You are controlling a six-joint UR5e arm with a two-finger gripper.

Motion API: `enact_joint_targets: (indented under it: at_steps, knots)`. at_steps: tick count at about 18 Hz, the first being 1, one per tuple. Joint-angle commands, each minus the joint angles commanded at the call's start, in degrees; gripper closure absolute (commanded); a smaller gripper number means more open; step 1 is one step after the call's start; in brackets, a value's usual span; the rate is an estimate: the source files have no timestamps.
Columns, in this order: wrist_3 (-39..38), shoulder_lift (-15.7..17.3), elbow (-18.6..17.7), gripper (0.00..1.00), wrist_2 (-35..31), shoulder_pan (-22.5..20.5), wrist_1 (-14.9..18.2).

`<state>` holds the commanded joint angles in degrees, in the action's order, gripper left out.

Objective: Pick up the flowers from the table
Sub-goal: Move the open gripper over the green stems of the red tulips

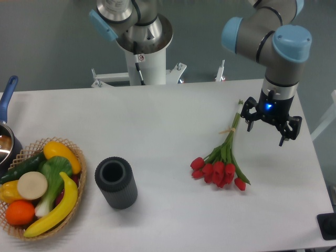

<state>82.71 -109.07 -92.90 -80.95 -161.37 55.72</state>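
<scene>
Near edge: wicker basket [79,160] of fruit and veg at the left corner, dark ribbed cylinder vase [116,183] just right of it, standing upright, mouth open. White table [157,121] bare through the middle. Flowers [223,160] lie flat right of centre, red heads toward the near side, green stems running back and right, pale band partway up. Gripper [269,126] hangs right of the stems, near the stem ends, fingers spread wide, holding nothing. Pan with blue handle [8,97] at the left edge. Far side: white robot pedestal [144,63] behind the table, grey wall beyond. Small black object [328,226] off the near right corner.
</scene>
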Motion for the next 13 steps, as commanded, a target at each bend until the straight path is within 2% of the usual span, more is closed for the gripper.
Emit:
enact_joint_targets:
  at_steps: [3,9,13]
  knots:
    - [0.0,0.1,-0.5,0.0,0.0,0.0,0.0]
    - [-0.5,0.4,-4.4,0.0,0.1,-0.6,-0.1]
    - [-9.8,0.7,-5.9,0.0,0.4,-0.2,-0.4]
